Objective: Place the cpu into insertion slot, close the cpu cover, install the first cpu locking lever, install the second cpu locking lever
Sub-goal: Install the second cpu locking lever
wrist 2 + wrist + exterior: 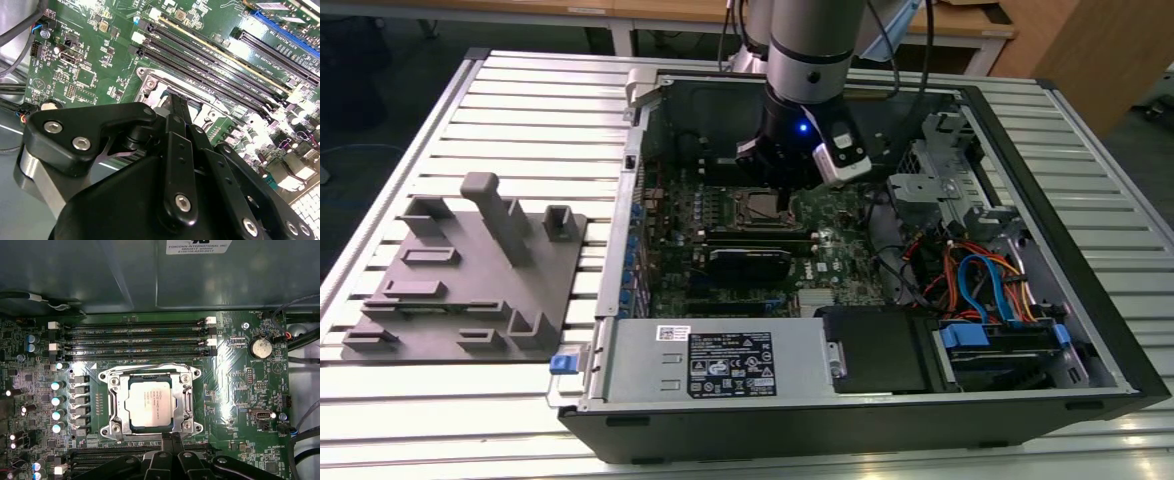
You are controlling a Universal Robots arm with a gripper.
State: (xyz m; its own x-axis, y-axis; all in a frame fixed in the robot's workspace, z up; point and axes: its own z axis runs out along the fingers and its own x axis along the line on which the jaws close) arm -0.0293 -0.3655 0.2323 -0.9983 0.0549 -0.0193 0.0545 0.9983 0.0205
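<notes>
Green circuit board surrounds the square silver cpu [149,401] under its framed cpu cover [186,402]; fingers shut.

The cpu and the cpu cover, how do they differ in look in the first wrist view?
The cpu is a solid dull grey square with faint print; the cpu cover is a shiny silver frame with a square window. The cpu sits inside; the cpu cover lies around it. Both are square, metal and flat on the board.

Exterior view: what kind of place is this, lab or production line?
Probably a robotics lab or test bench. An open desktop PC case lies on a slatted metal table, a grey fixture plate sits beside it, and wooden desks stand behind.
</notes>
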